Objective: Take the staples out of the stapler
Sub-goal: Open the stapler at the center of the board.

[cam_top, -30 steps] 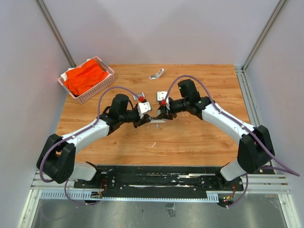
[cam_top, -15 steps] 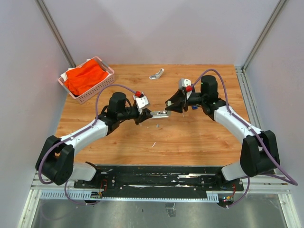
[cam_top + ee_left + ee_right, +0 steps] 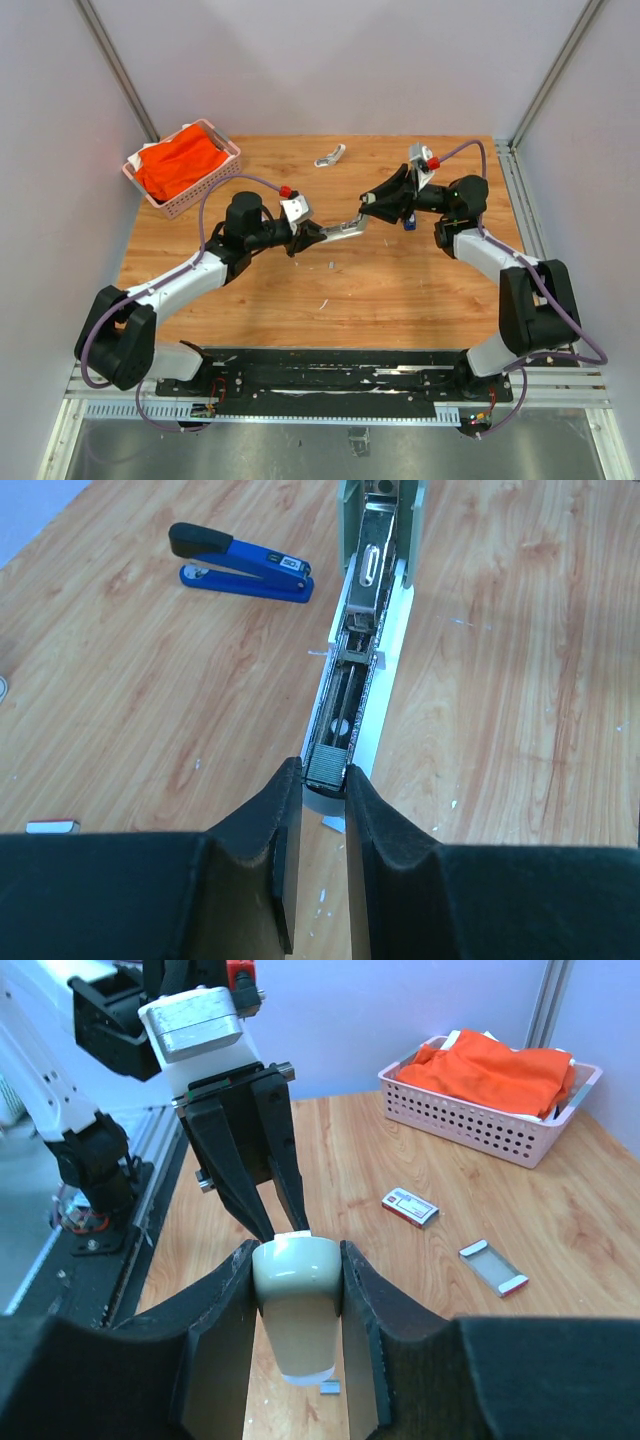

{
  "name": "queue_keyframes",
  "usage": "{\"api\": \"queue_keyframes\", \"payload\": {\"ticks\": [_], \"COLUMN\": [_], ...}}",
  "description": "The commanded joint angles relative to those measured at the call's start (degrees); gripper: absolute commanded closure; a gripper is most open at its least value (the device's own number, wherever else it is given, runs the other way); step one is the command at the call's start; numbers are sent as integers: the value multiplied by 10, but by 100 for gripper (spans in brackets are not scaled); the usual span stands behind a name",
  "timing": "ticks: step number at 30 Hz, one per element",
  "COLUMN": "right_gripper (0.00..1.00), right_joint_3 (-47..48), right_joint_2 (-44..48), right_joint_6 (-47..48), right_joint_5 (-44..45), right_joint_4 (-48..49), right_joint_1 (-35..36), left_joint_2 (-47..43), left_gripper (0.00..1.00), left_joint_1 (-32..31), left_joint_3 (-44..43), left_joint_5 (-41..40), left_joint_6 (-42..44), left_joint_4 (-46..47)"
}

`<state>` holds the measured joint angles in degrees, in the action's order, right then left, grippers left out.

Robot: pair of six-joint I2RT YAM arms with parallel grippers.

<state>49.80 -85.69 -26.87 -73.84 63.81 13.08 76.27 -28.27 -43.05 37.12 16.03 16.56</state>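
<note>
Your right gripper (image 3: 370, 201) has swung back, hinging the stapler (image 3: 345, 229) open; both grippers pinch its ends. Staples (image 3: 327, 764) seem seated just ahead of the left gripper (image 3: 323, 778): slide them out next.

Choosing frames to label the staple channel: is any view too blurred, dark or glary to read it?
Left wrist: the stapler is sharp and evenly lit, channel readable, slight sheen on its metal; the dark jaws lose detail. Right wrist: sharp, but only the stapler's pale end shows. Top external: soft, even light, no glare; stapler too small.
</note>
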Motion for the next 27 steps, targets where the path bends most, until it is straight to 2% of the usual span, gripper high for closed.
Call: {"api": "queue_keyframes", "payload": {"ticks": [1, 8, 13, 23, 27], "right_gripper": [100, 100, 99, 99, 100], "right_joint_3": [4, -21, -2, 15, 31], "right_joint_2": [-15, -3, -1, -7, -2], "right_joint_6": [-203, -222, -184, 6, 124], "right_joint_5": [63, 139, 78, 25, 25], "right_joint_4": [241, 241, 208, -25, -180], "right_joint_1": [-35, -32, -18, -15, -6], "left_joint_2": [10, 9, 9, 6, 2], "left_gripper": [100, 100, 99, 80, 74], "left_joint_1": [10, 7, 6, 7, 7], "left_joint_3": [15, 14, 7, -7, -12], "left_joint_5": [-17, 10, -25, -104, -112], "left_joint_6": [0, -10, -14, -8, -6], "left_joint_4": [-46, -46, -46, -57, -58]}}
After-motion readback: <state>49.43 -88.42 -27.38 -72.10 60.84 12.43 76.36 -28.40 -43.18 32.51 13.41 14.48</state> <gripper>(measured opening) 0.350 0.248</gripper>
